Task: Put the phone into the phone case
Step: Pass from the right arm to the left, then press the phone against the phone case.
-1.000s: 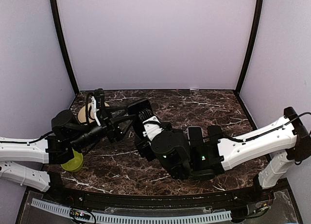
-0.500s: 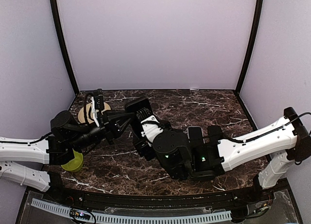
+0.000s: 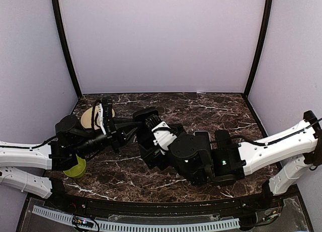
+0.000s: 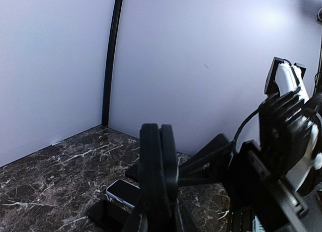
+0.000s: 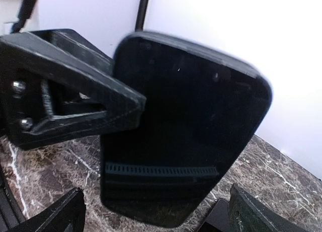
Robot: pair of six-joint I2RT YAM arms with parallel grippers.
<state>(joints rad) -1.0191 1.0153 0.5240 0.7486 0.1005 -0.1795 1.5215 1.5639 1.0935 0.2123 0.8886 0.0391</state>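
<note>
Left of the phone, the left gripper was seen clamped shut on its edge, with the glossy black slab held upright off the table. Just below the phone, the right gripper was spread fully wide with nothing held; a clean handover was judged to need its fingers centred across the phone's lower end and closed squarely before anything was let go. Beyond the phone, a light-rimmed slab and a black slab were lying on the table, and which was the phone case could not be told.
</note>
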